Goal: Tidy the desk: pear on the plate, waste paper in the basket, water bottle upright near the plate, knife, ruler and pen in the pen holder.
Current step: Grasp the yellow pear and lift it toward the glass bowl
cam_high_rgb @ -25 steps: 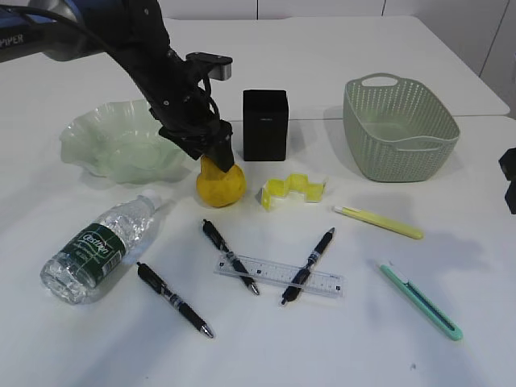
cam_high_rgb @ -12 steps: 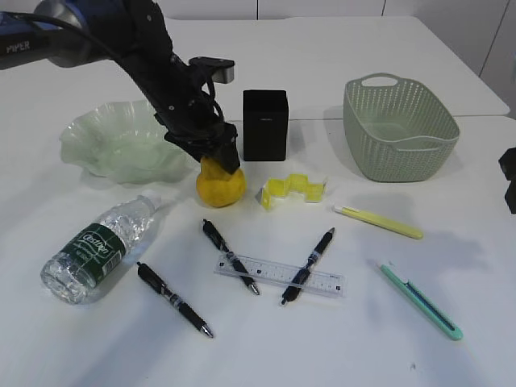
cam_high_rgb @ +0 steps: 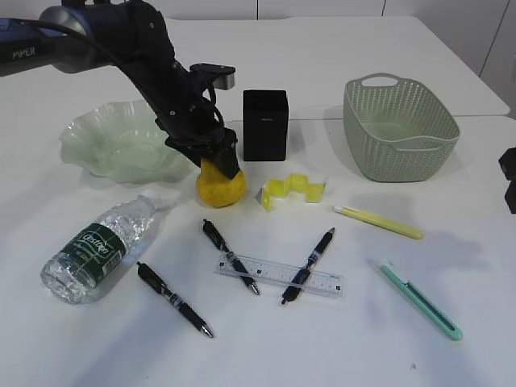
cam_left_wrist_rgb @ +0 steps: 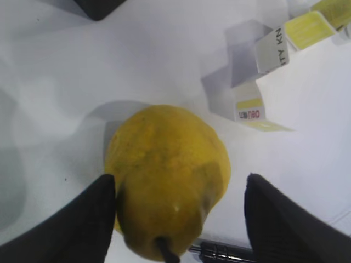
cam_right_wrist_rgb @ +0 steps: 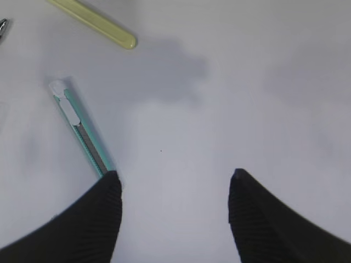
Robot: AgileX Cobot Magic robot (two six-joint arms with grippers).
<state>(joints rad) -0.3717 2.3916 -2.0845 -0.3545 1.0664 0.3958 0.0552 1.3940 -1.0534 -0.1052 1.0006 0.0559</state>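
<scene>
**Yellow pear between spread jaws, not yet gripped**

Yellow and smooth-skinned, the small pear sits on the white desk left of centre in the exterior view, just right of the pale green ruffled glass plate and in front of the matte black square pen holder. The left gripper straddles it with its jaws spread. In the left wrist view one finger appears to touch the pear's side while the other stands clear, so nothing is pinched yet.

Judging from that uneven stance, closing could shove the round fruit sideways instead of trapping it. It might then roll toward the folded zigzag strip of yellow waste paper just to its right. The pear's taper and slick skin could also let it squirt out during a lift, or drop onto the plate's wavy rim.

At the right edge of the frame, the right gripper hangs with jaws spread over bare desk beside the teal utility knife, holding nothing.
</scene>
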